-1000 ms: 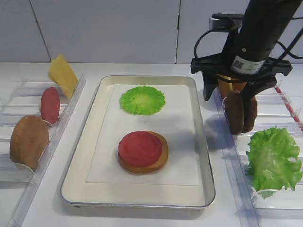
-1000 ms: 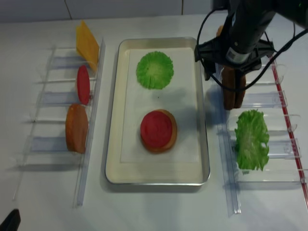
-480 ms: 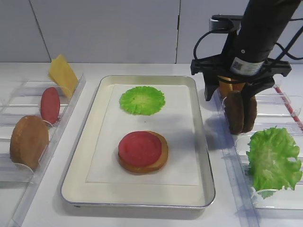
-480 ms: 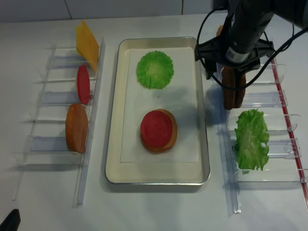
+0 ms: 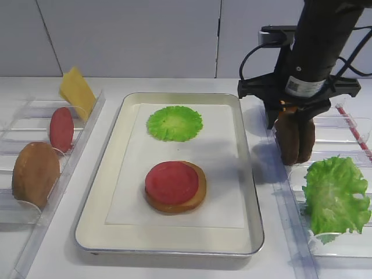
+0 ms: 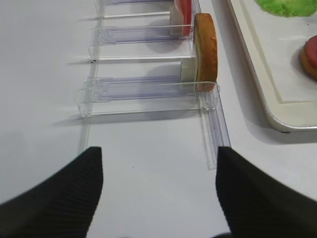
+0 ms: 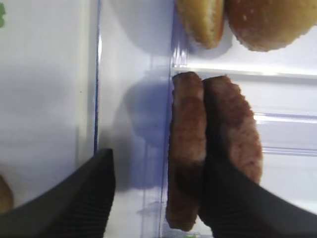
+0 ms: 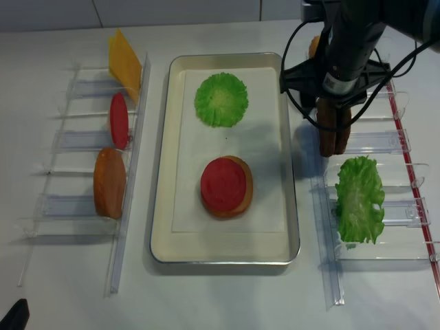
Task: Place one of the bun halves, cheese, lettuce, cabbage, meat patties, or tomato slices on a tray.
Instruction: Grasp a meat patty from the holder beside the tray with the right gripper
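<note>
Nearest the camera, the tray (image 5: 253, 192) already carries a tomato slice (image 5: 171, 182) stacked on a bun half (image 5: 196, 196), with the cabbage disc (image 5: 174, 122) farther back on the paper liner.

To its right, in the clear rack (image 5: 349, 131), 2 meat patties (image 5: 295, 139) stand on edge, faces pressed together, long axis vertical. The right gripper (image 5: 290, 119) is down at their level. In the wrist view its fingers (image 7: 84, 198) are apart: 1 sits well left of the left patty (image 7: 187, 148), the other lies between the 2 patties. They straddle that patty but are not yet clamped on it.

This arm is far nearer than the left gripper (image 6: 158, 193), whose fingers are spread wide over the table by the left rack.
</note>
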Controlling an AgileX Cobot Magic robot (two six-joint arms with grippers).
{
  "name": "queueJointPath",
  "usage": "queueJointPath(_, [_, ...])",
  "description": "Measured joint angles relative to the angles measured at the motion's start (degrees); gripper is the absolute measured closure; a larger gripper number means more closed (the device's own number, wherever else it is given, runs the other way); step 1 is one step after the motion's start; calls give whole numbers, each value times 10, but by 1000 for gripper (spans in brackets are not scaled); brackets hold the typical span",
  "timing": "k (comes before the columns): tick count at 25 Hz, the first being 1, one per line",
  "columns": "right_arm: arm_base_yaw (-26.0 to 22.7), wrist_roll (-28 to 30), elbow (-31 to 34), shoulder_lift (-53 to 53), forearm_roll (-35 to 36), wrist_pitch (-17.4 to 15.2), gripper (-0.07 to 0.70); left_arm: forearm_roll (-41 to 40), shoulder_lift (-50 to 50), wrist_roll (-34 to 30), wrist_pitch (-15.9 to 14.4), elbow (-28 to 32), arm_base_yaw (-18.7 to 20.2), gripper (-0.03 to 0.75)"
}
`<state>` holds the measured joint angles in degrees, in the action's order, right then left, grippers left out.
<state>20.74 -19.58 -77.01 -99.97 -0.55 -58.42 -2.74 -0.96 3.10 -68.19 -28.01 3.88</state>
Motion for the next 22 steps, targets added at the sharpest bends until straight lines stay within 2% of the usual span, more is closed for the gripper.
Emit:
queueJointPath(6, [0,-6,0,0,-16,-4,435,0,0,0,0,0,0,230])
queueJointPath(9, [0,-6,0,0,-26,-6,493,0,0,0,0,0,0,230])
queueJointPath(22, [0,-7,0,0,-27,-8,493,0,0,0,0,0,0,230])
